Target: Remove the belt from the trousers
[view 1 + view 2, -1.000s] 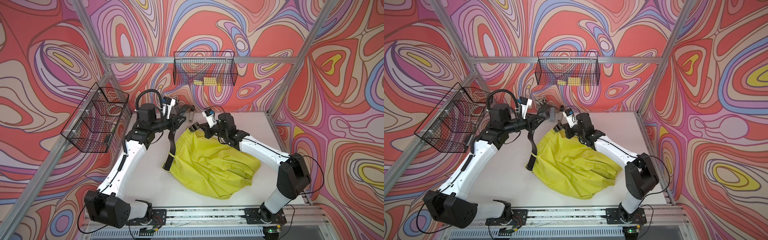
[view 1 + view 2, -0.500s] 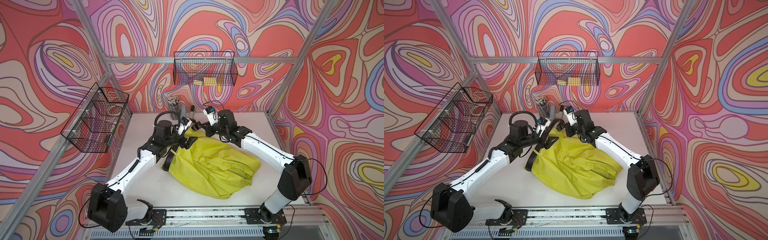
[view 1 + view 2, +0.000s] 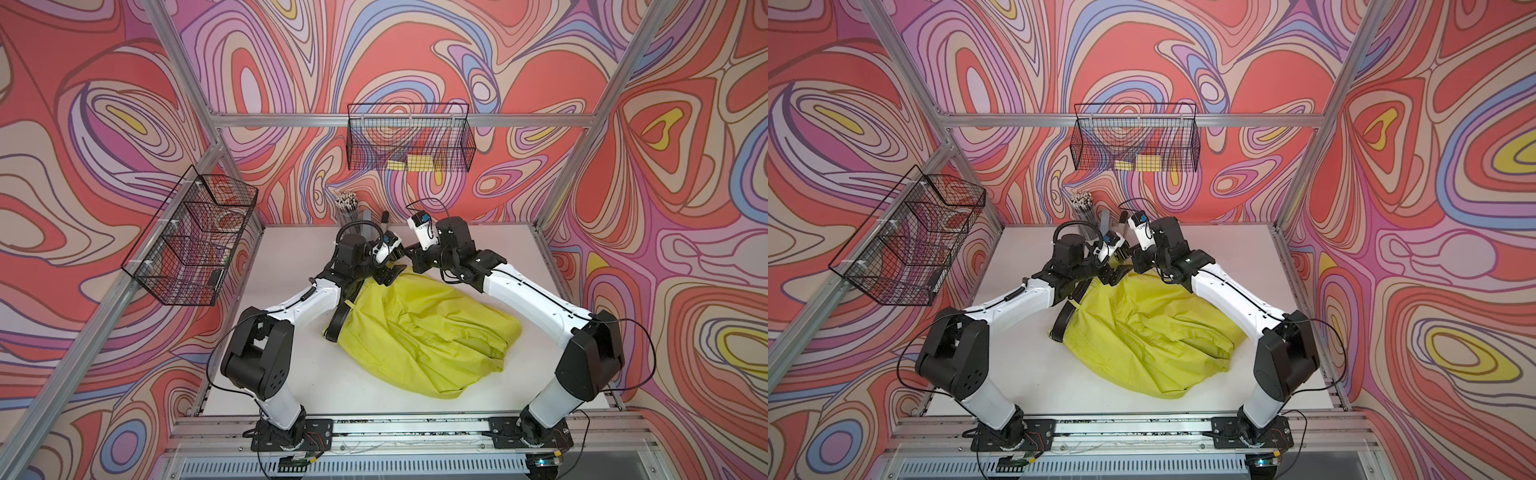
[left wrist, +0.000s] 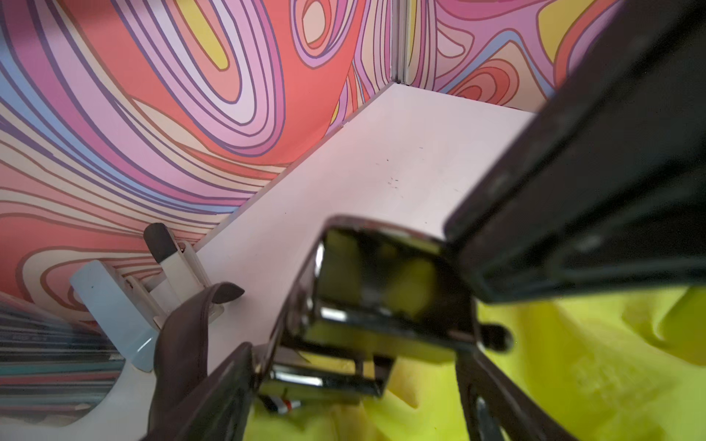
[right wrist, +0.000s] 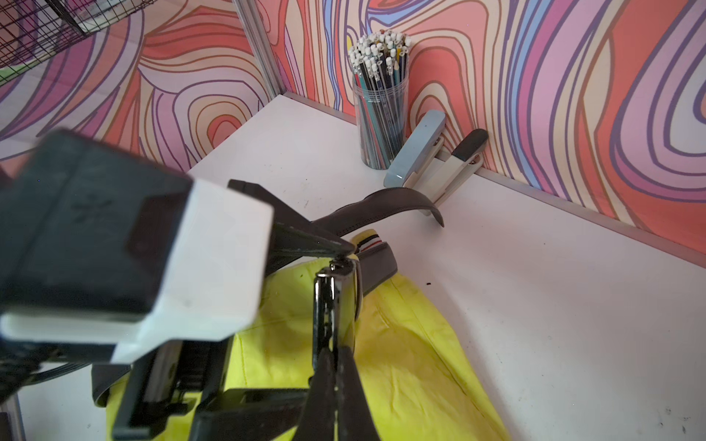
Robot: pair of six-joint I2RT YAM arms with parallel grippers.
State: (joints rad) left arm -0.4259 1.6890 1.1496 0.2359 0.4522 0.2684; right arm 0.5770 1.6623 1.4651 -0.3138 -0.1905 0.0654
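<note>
Buckle (image 5: pixel 336 301) sits at the far corner of the trousers (image 3: pixel 424 332), between 2 hands. My right hand (image 5: pixel 335 349) is pinched shut on it. The left hand (image 4: pixel 351 298) straddles it, jaws wide, contact unclear. The belt (image 3: pixel 336 322) runs along the waistband edge, nearer my left arm, so I'd pull lengthwise.

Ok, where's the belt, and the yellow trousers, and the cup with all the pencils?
belt (image 5: pixel 397 198): right wrist view, on the curved free end of the strap.
trousers (image 3: pixel 415 332): in a top view, on the middle of the crumpled yellow fabric.
pencil cup (image 5: pixel 380 126): right wrist view, on its clear wall.
</note>
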